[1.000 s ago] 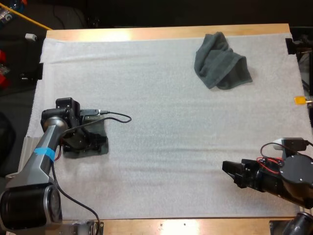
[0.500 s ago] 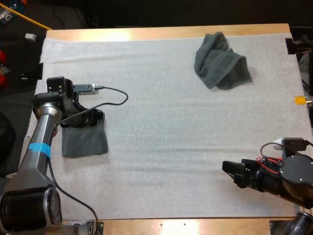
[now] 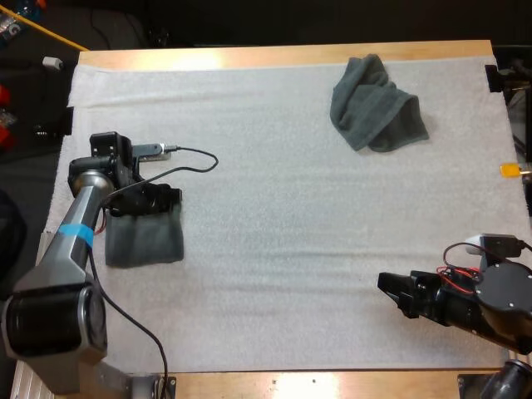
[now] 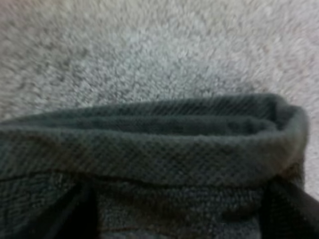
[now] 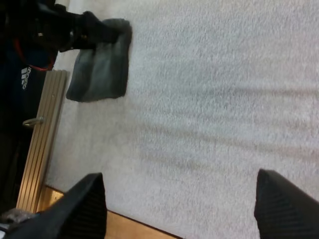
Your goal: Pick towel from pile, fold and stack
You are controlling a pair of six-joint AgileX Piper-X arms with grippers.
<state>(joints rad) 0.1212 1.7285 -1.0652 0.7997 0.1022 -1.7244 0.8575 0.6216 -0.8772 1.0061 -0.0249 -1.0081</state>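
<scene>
A folded dark grey-green towel point(image 3: 145, 239) lies flat at the left of the white mat point(image 3: 274, 208). My left gripper point(image 3: 160, 200) is low over its far edge, fingers point(image 4: 75, 209) spread wide on either side of the towel's folded edge point(image 4: 149, 144), not pinching it. A crumpled towel point(image 3: 376, 104) of the same colour sits at the far right of the mat. My right gripper point(image 3: 392, 293) hovers open near the front right, nothing between its fingers point(image 5: 82, 204). From there the folded towel point(image 5: 99, 67) lies far off with the left gripper point(image 5: 97, 31) at its edge.
The wooden table edge point(image 3: 283, 56) runs along the far side and the front edge point(image 3: 332, 382) along the near side. The mat's wide middle separates the two towels.
My left gripper moved from over the folded towel's middle to its far edge, then settled slightly nearer. The folded towel's near part now lies uncovered. The right arm and crumpled towel stayed put.
</scene>
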